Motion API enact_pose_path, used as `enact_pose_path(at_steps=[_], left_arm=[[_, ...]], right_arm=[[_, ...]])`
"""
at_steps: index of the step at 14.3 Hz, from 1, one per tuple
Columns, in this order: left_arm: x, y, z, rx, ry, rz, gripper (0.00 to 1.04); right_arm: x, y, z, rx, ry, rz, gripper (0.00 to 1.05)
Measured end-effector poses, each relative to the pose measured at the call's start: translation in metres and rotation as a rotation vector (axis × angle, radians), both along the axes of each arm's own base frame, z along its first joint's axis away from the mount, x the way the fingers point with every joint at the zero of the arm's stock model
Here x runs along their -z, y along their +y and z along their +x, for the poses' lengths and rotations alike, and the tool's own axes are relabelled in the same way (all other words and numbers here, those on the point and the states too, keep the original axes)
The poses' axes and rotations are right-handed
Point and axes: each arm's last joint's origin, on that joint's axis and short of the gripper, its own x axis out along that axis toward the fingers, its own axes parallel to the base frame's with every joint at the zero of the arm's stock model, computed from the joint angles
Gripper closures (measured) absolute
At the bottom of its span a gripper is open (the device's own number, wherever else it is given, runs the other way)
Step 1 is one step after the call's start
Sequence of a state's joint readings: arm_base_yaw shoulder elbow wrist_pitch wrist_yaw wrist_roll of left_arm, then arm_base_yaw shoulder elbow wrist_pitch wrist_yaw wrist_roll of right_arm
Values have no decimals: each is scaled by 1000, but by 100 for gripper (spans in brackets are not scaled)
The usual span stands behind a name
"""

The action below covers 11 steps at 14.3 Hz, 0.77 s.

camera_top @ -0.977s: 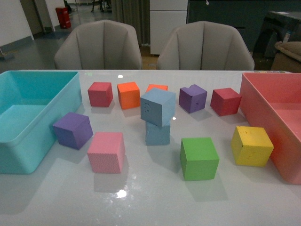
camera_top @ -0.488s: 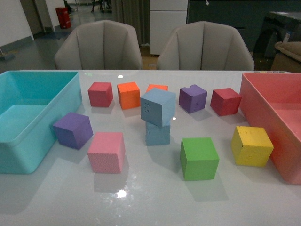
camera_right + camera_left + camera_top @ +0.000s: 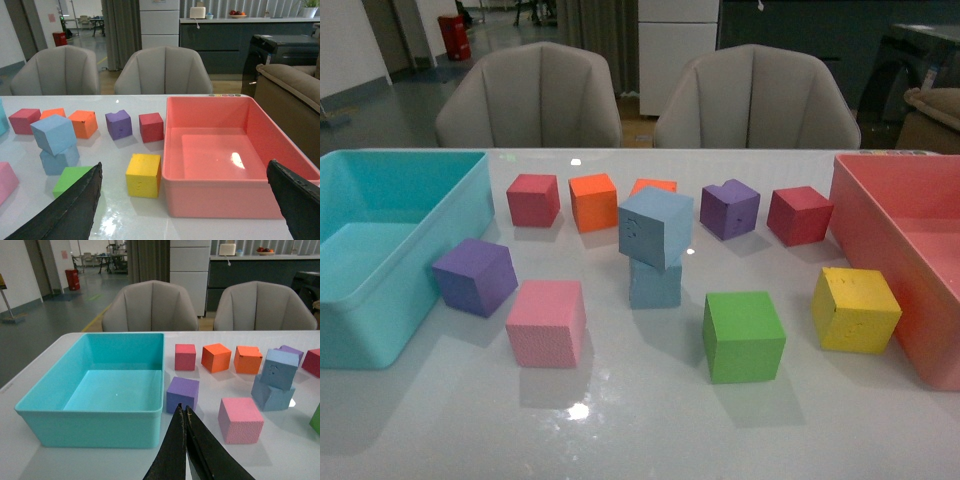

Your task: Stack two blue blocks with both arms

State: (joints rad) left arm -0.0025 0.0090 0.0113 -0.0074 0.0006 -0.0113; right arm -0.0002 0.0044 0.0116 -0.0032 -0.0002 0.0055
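The two blue blocks stand stacked near the table's middle. The pale periwinkle one (image 3: 655,228) rests askew and tilted on the dustier steel blue one (image 3: 655,284). The left wrist view shows the top block (image 3: 281,369) over the lower block (image 3: 270,394), and the right wrist view shows the same pair (image 3: 53,134) (image 3: 59,161). My left gripper (image 3: 184,410) is shut with nothing in it, well back from the stack and near the turquoise bin. My right gripper (image 3: 184,170) is open and empty, near the pink bin. Neither arm appears in the front view.
A turquoise bin (image 3: 380,300) stands at the left and a pink bin (image 3: 880,230) at the right. Around the stack lie purple (image 3: 475,276), pink (image 3: 547,322), green (image 3: 744,336), yellow (image 3: 855,309), red (image 3: 533,199) and orange (image 3: 593,201) cubes. Two chairs stand behind the table.
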Motion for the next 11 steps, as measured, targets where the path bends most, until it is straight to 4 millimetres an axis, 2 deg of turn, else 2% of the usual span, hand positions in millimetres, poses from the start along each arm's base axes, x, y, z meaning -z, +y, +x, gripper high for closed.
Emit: enact_pose_path(at_steps=[2,3,6,11], left_arm=[[0,0,0,-1,-5,0,103],[0,0,0,0,-4,0,97],[0,0,0,-1,-4,0,63],[0,0,0,-1,-4,0,14]], right_arm=[[0,0,0,0,0,0,6],[0,0,0,0,0,0,6],[0,0,0,0,0,0,6],[0,0,0,0,0,0,6]])
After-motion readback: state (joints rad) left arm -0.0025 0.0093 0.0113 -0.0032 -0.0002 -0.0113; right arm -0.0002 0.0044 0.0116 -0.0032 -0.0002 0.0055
